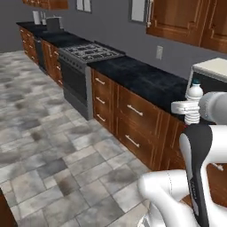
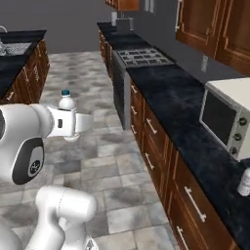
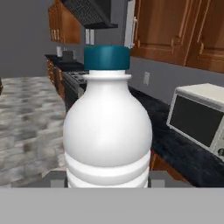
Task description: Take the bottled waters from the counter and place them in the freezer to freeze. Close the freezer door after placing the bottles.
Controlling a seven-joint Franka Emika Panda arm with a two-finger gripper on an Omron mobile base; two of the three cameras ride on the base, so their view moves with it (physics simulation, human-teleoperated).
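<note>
My gripper (image 1: 190,107) is shut on a bottled water (image 1: 194,92), a pale ribbed bottle with a teal cap, and holds it upright in the air off the front of the counter (image 1: 142,77). From the right base view the same bottle (image 2: 67,103) stands in the gripper (image 2: 75,123) over the tiled floor. In the hand view the bottle (image 3: 108,131) is close up between the fingertips (image 3: 56,179). A second bottled water (image 2: 245,182) stands on the counter (image 2: 171,93) at the right edge. The freezer and its door are out of view.
A white microwave (image 2: 227,114) sits on the counter near the second bottle. A gas stove (image 1: 88,52) lies further along the counter run. An island counter with a sink (image 2: 14,53) stands across the aisle. Open tiled floor (image 1: 44,133) lies between them.
</note>
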